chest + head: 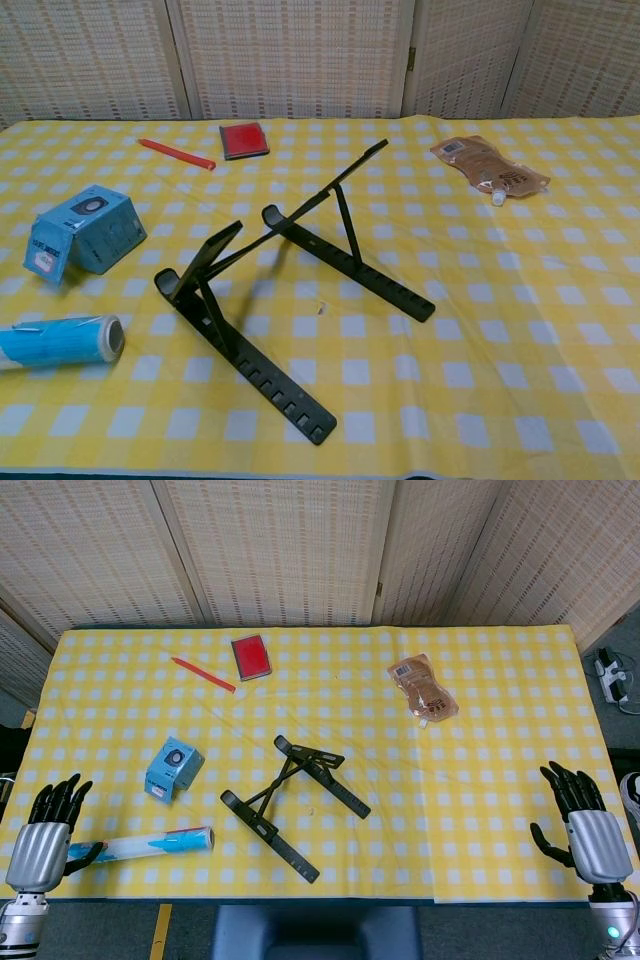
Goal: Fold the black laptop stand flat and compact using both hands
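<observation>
The black laptop stand stands unfolded in the middle of the yellow checked table, its two notched rails spread apart. In the chest view the stand has its upper arms raised off the rails. My left hand hovers at the table's front left corner, fingers spread, holding nothing. My right hand hovers at the front right corner, fingers likewise spread and empty. Both hands are far from the stand. Neither hand shows in the chest view.
A blue box sits left of the stand. A blue and white tube lies by my left hand. At the back lie a red pen, a red card case and a brown pouch.
</observation>
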Robot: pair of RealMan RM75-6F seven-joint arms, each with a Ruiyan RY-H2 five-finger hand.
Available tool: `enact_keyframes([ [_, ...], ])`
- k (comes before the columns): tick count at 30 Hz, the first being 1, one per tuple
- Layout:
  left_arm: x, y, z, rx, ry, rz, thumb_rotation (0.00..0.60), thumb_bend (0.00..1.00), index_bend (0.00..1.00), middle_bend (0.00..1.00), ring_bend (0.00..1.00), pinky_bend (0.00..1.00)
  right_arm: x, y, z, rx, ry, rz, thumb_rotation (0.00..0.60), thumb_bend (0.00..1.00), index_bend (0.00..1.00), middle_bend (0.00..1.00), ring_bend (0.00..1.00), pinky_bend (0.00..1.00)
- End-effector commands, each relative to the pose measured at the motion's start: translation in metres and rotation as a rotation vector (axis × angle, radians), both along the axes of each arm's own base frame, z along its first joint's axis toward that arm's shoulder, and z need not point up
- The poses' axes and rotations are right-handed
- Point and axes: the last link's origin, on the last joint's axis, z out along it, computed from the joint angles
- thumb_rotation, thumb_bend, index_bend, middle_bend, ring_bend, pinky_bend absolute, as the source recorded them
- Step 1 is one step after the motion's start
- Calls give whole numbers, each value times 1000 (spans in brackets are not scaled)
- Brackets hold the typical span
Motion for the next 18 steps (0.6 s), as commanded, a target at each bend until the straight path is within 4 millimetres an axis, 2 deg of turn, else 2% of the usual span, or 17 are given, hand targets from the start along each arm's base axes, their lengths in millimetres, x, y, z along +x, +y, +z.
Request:
enact_keyframes([
  [1, 0, 0, 0, -2, 0, 1, 600, 259, 61, 36, 32, 0, 0, -1, 0, 2, -1, -1, 600, 416, 0, 66, 75, 23],
  [13, 4, 6, 0, -10, -2, -21, 600, 259, 61, 36, 32, 0, 7, -4, -2, 45, -19, 22, 600, 417, 0, 66, 74, 23],
  [18, 7, 9, -2, -21, -9, -35, 600, 259, 60, 36, 33, 0, 14, -11, -7, 135, -30, 24, 600, 416, 0, 71, 85, 23],
])
